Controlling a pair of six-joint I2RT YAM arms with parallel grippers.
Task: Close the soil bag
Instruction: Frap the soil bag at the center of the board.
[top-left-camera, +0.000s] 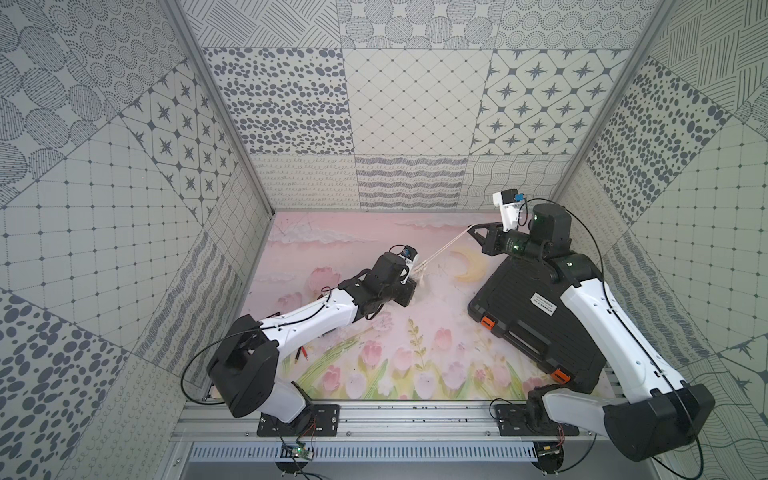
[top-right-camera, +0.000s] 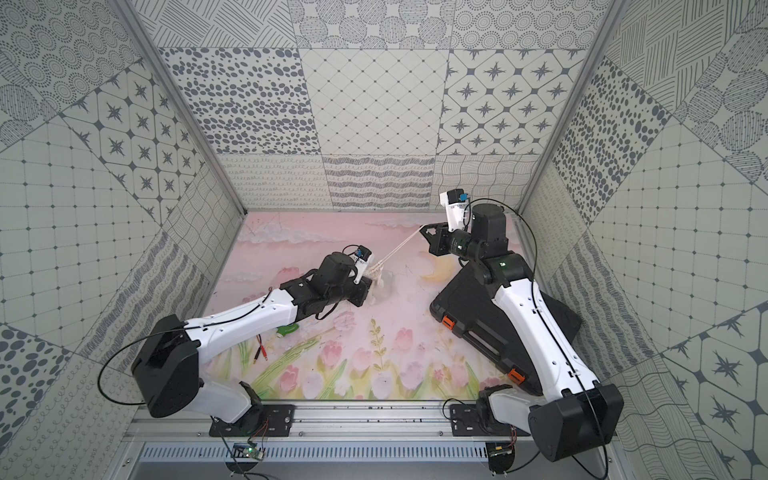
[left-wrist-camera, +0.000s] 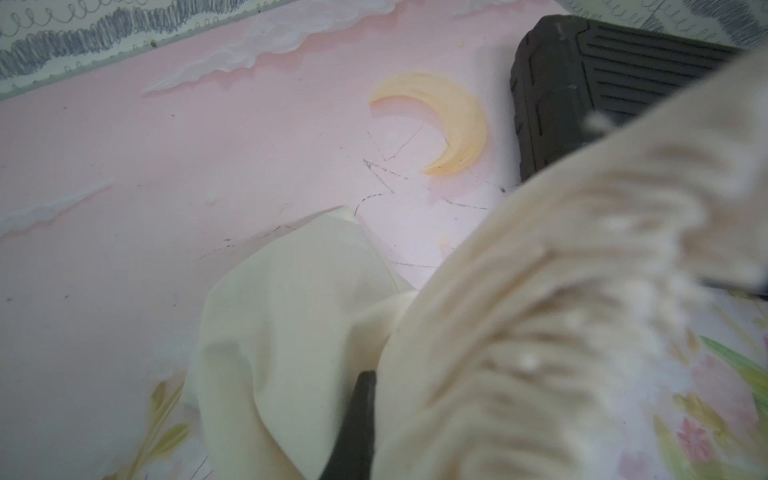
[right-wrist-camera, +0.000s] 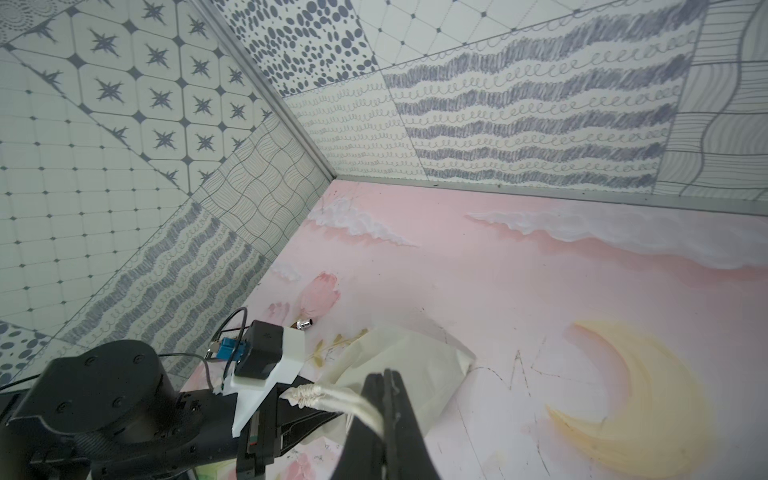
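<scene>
So the soil bag (top-right-camera: 383, 286) sits mid-desk (top-left-camera: 353, 249), just left of the black case (top-left-camera: 536, 316), with its neck bunched up. The left gripper (right-wrist-camera: 291, 399) is clamped on that gathered neck. The right gripper (top-left-camera: 471, 227) is pressed together on the cord (top-left-camera: 444, 248), which runs taut up toward the far right.

My worry is the thin cord slipping out of those pinched tips on a harder pull. Or the cloth slides out of the left grip and the whole bag drags along instead of cinching. There's also not much room before the far-right wall.
</scene>
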